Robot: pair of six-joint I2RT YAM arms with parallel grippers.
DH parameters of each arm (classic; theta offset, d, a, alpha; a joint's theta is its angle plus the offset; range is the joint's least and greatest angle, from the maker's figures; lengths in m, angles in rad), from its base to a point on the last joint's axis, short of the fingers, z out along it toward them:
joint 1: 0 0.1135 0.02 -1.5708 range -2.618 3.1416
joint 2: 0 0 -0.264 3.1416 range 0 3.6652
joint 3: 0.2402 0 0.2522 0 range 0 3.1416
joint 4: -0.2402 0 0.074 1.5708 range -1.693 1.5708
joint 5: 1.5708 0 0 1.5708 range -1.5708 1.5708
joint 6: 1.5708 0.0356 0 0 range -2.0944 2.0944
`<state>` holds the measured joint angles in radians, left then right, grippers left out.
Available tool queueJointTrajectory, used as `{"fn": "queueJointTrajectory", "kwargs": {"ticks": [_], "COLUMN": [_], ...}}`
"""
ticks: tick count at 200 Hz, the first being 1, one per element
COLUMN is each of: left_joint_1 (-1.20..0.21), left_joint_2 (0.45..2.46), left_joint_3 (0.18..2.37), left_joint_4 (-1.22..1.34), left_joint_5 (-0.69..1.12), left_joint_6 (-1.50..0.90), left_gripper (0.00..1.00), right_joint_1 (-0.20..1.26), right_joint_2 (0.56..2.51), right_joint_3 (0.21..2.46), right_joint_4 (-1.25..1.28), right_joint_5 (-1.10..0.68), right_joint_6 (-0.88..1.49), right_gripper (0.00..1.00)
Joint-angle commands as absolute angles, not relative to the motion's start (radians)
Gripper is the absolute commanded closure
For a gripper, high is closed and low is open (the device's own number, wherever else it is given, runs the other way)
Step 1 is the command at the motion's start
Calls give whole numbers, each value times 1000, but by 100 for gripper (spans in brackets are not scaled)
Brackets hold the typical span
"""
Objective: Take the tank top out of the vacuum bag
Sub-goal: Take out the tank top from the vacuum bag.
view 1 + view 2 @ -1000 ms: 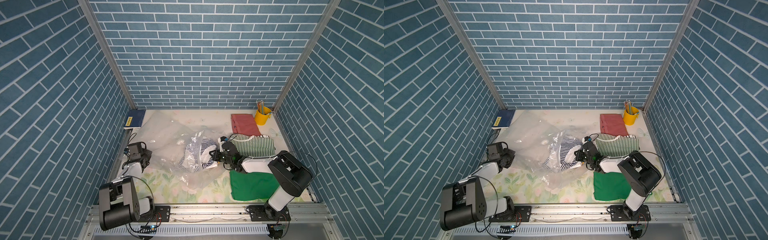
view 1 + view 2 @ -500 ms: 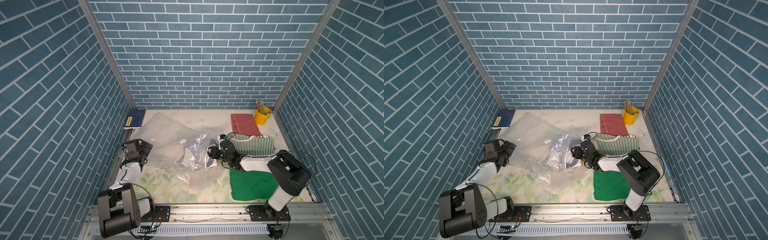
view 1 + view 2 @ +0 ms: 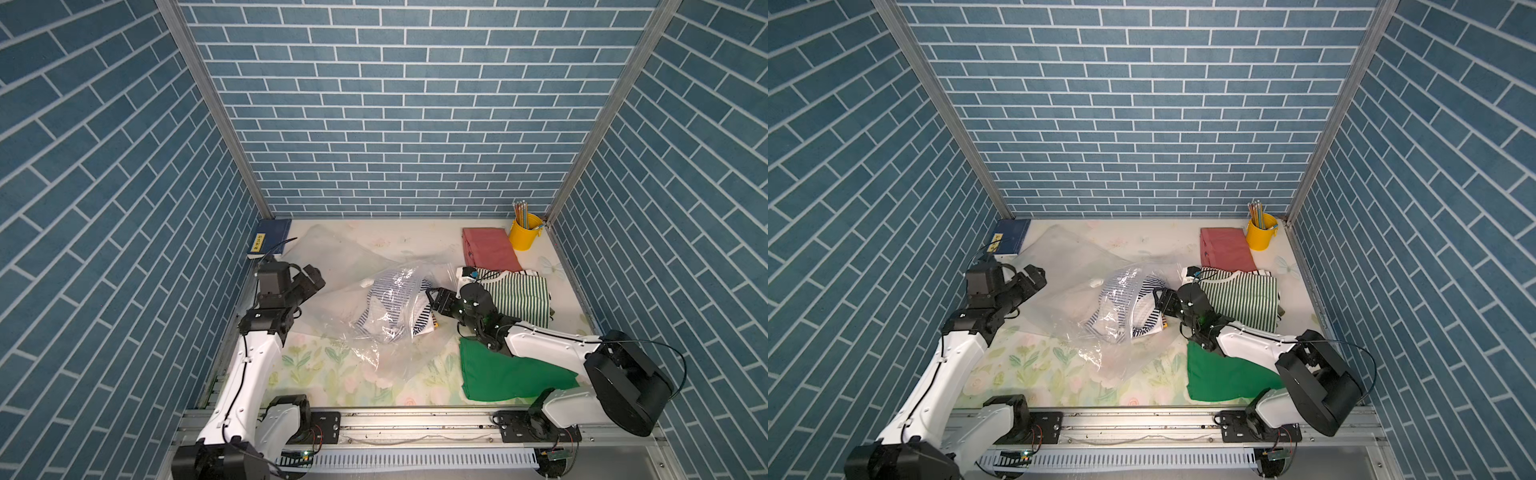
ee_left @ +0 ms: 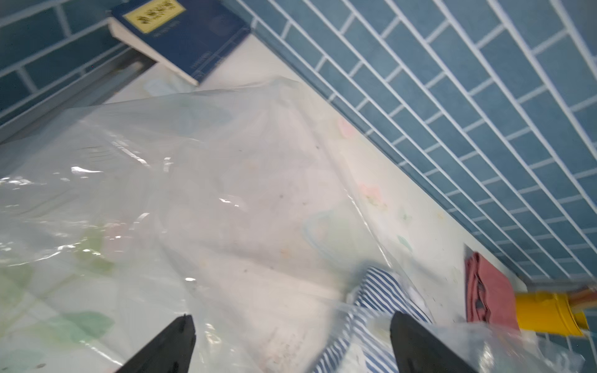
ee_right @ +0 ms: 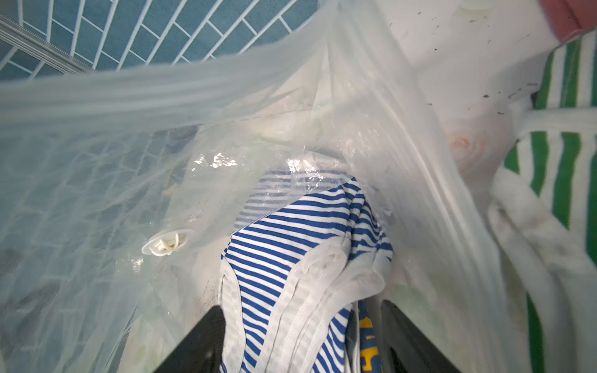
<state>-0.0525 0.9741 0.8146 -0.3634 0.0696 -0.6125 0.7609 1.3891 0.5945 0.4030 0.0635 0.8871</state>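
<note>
The blue-and-white striped tank top [image 3: 386,303] [image 3: 1113,309] lies bunched inside the crumpled clear vacuum bag [image 3: 345,266] [image 3: 1071,257] at mid-table. My right gripper [image 3: 434,297] [image 3: 1160,299] reaches into the bag's mouth from the right. In the right wrist view its jaws [image 5: 300,319] stand wide apart, and the tank top's white-edged folds [image 5: 290,242] lie loosely between them. My left gripper [image 3: 309,278] [image 3: 1036,276] hovers open over the bag's left part. The left wrist view shows nothing between its fingers [image 4: 185,326], only the bag [image 4: 193,177] below.
A blue book [image 3: 270,241] lies in the back left corner. At the back right are a folded red cloth [image 3: 490,249] and a yellow cup of pencils [image 3: 525,232]. A green-and-white striped garment [image 3: 519,295] and a green cloth [image 3: 507,374] lie along the right side.
Both grippers have opened. The left arm has lifted from the table's left edge and swung toward the bag. The right gripper has risen and moved slightly toward the back.
</note>
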Motion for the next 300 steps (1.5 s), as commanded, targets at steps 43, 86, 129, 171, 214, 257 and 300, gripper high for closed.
{"fn": "queueJointTrajectory", "kwargs": {"ticks": [43,86,129,171,214,257,300], "left_joint_1": [-540,-827,-1020,-1094,-1095,-1093,-1093], "left_joint_2": [1060,1206,1323,1354,1346,1340,1350], "left_joint_3": [1069,1191,1196,1129,1092,1078,1071], "left_joint_4": [-477,-523,-547,-440,-431,-419,-369], "left_joint_5": [-281,-463,-579,-529,-597,-602,-576], "left_joint_6": [-505,-490,-514,-574,-592,-583,-561], "left_gripper": [0,0,0,0,19,88,100], "right_joint_1": [760,756,753,752,753,754,753], "right_joint_2": [1333,1363,1362,1361,1348,1377,1457], "right_joint_3": [586,573,529,500,448,440,486], "right_joint_4": [301,323,382,418,513,596,626], "right_joint_5": [56,72,84,67,42,-35,-132], "right_joint_6": [819,864,890,865,901,929,931], "right_gripper": [29,31,33,33,33,34,40]}}
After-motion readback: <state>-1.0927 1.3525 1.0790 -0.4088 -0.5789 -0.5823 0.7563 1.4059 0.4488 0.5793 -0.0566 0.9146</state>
